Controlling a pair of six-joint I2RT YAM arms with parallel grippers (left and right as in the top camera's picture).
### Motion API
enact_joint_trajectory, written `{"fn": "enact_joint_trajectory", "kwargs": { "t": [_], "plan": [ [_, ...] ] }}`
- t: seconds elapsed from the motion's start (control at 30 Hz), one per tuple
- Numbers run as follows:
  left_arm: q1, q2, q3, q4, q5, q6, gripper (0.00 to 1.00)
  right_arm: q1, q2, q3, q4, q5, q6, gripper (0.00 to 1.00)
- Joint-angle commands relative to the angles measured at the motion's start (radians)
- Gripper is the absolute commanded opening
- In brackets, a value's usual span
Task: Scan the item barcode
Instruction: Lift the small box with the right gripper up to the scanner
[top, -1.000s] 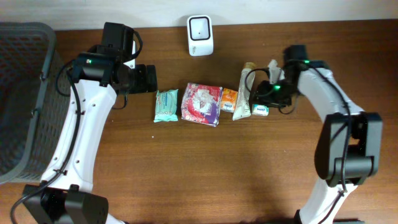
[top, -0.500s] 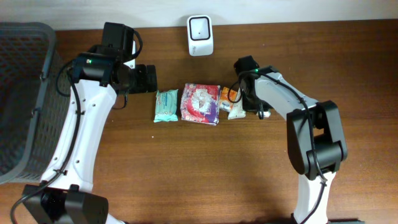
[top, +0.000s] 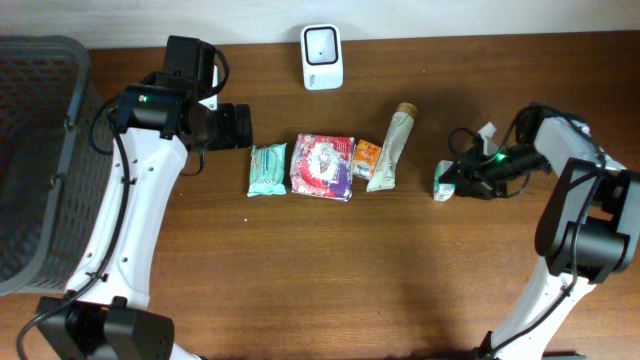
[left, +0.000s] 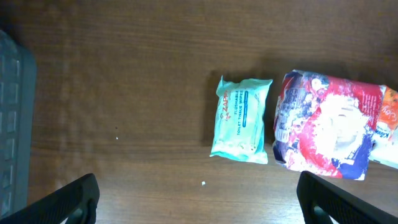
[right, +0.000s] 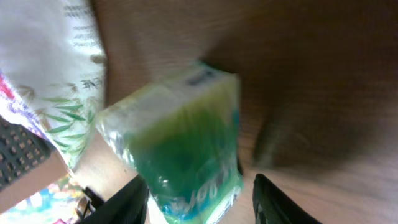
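Checking in from the remote desk: the little green pack (right: 180, 149) sat right at the tips of the right gripper (top: 458, 177), between its fingers (right: 124, 208), long axis roughly in line with them going by the wrist view. The jaws stood partway apart, and that shot was too blurred for me to say whether they were pinching it or just bracketing it.

The scanner (top: 322, 57) lay well ahead of those fingertips and off toward the far side, so I figured the next move meant a carry forward and across. The tube (top: 391, 150) and orange sachet (top: 368, 158) lay ahead near that line, so I'd have wanted height over them.

The left gripper (left: 198, 193) hung spread wide, nothing in it, the wipes pack (left: 241, 118) just ahead of it. It was nearer the scanner but well apart from the green pack. The scanner stood right by the table's (top: 300, 290) far edge, so not much room to overshoot.
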Motion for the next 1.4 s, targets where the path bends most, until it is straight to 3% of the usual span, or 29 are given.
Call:
{"fn": "enact_joint_trajectory", "kwargs": {
  "t": [0.0, 0.07, 0.27, 0.3, 0.4, 0.47, 0.5, 0.53, 0.57, 0.6, 0.67, 0.73, 0.8, 0.87, 0.9, 0.93, 1.03, 1.17, 1.33, 1.37],
  "plan": [
    [-0.003, -0.004, 0.006, -0.002, -0.011, 0.019, 0.99, -0.01, -0.002, 0.145, -0.121, 0.13, 0.007, 0.49],
    [-0.003, -0.004, 0.006, -0.002, -0.011, 0.019, 0.99, -0.008, -0.002, 0.236, -0.21, 0.189, 0.007, 0.49],
    [-0.003, -0.004, 0.006, -0.002, -0.011, 0.019, 0.99, 0.082, -0.002, 0.245, -0.224, 0.188, 0.004, 0.5],
    [-0.003, -0.004, 0.006, -0.002, -0.011, 0.019, 0.99, 0.124, -0.002, 0.245, -0.195, 0.253, 0.024, 0.55],
    [-0.003, -0.004, 0.006, -0.002, -0.011, 0.019, 0.99, 0.207, -0.002, 0.215, -0.126, 0.523, 0.173, 0.58],
    [-0.003, -0.004, 0.006, -0.002, -0.011, 0.019, 0.99, 0.219, -0.002, 0.182, -0.091, 0.525, 0.18, 0.56],
    [-0.003, -0.004, 0.006, -0.002, -0.011, 0.019, 0.99, 0.22, -0.002, 0.136, -0.05, 0.525, 0.191, 0.4],
    [-0.003, -0.004, 0.006, -0.002, -0.011, 0.019, 0.99, 0.218, -0.002, 0.112, -0.028, 0.525, 0.191, 0.34],
    [-0.003, -0.004, 0.006, -0.002, -0.011, 0.019, 0.99, 0.211, -0.002, 0.092, -0.014, 0.525, 0.192, 0.14],
    [-0.003, -0.004, 0.006, -0.002, -0.011, 0.019, 0.99, 0.209, -0.002, 0.094, -0.019, 0.524, 0.191, 0.04],
    [-0.003, -0.004, 0.006, -0.002, -0.011, 0.019, 0.99, 0.209, -0.002, 0.15, -0.09, 0.431, 0.148, 0.04],
    [-0.003, -0.004, 0.006, -0.002, -0.011, 0.019, 0.99, 0.21, -0.002, 0.217, -0.154, 0.11, -0.021, 0.04],
    [-0.003, -0.004, 0.006, -0.002, -0.011, 0.019, 0.99, 0.216, -0.001, 0.205, -0.157, -0.063, -0.122, 0.04],
    [-0.003, -0.004, 0.006, -0.002, -0.011, 0.019, 0.99, 0.226, -0.001, 0.126, -0.126, -0.058, -0.132, 0.04],
    [-0.003, -0.004, 0.006, -0.002, -0.011, 0.019, 0.99, 0.224, -0.001, 0.075, -0.085, -0.04, -0.131, 0.09],
    [-0.003, -0.004, 0.006, -0.002, -0.011, 0.019, 0.99, 0.211, -0.001, 0.035, -0.046, 0.008, -0.106, 0.27],
    [-0.003, -0.004, 0.006, -0.002, -0.011, 0.019, 0.99, 0.157, -0.002, 0.059, -0.062, 0.159, -0.007, 0.45],
    [-0.003, -0.004, 0.006, -0.002, -0.011, 0.019, 0.99, 0.148, -0.002, 0.124, -0.155, 0.183, -0.018, 0.46],
    [-0.003, -0.004, 0.006, -0.002, -0.011, 0.019, 0.99, 0.146, -0.002, 0.055, -0.108, 0.263, -0.011, 0.45],
    [-0.003, -0.004, 0.006, -0.002, -0.011, 0.019, 0.99, 0.147, -0.002, 0.023, -0.07, 0.246, -0.011, 0.41]
  ]
}}
